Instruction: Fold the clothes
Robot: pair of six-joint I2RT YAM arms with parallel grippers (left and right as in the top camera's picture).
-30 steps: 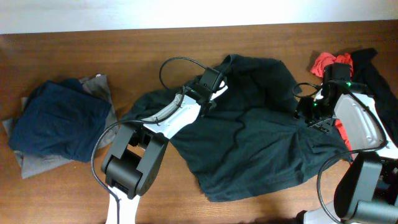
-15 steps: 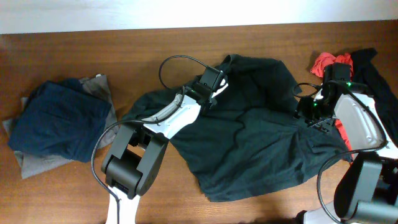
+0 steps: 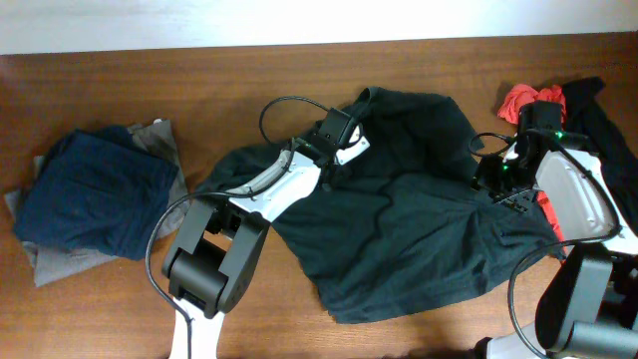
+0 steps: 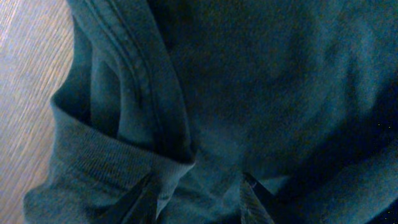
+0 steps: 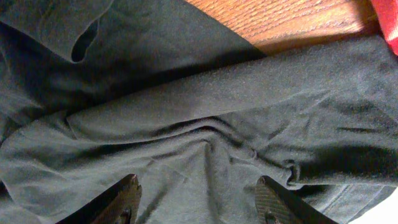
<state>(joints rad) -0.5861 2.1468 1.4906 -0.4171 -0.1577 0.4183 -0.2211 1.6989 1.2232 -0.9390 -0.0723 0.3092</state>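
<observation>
Overhead view: dark green shirt [image 3: 399, 229] is spread crumpled at centre, unfolded. Left gripper [image 3: 342, 138] is set on a ribbed hem fold, jaws parted, nothing pinched. Right gripper [image 3: 495, 181] is placed over the shirt's right edge, jaws wide apart — likely so both edges can be pulled flat.

Wooden surface [image 3: 120, 289]: dark green shirt [image 3: 419, 229] sprawled mid-way, grey shorts [image 3: 155, 135] at left under a navy blue piece [image 3: 95, 194], red shirt [image 3: 518, 98] and black garment [image 3: 598, 110] bunched far right.
</observation>
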